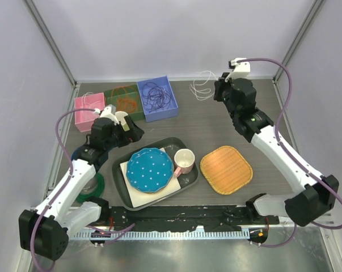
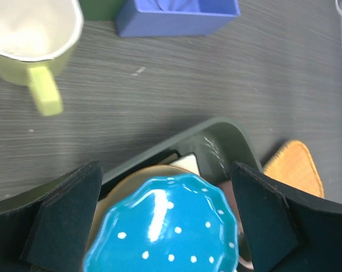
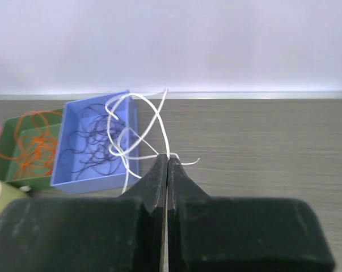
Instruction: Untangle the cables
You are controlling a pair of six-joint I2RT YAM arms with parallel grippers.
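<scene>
My right gripper (image 3: 168,160) is shut on a white cable (image 3: 138,122), whose loose loops hang from the fingertips above the table. In the top view this gripper (image 1: 216,90) is at the back right, with the white cable (image 1: 200,86) trailing left of it. Dark purple cables (image 1: 157,94) lie in a blue box (image 1: 172,107), orange cables (image 1: 125,102) in a green box (image 1: 110,92), and white cables (image 1: 93,102) in a pink box (image 1: 83,118). My left gripper (image 1: 133,134) is open and empty over the blue dotted plate (image 2: 165,226).
A dark tray (image 1: 121,182) holds the dotted plate (image 1: 150,169) and a pink cup (image 1: 185,160). A woven orange mat (image 1: 226,169) lies to its right. A pale green mug (image 2: 29,39) stands near the left gripper. Green and blue rings (image 1: 95,190) lie by the left arm.
</scene>
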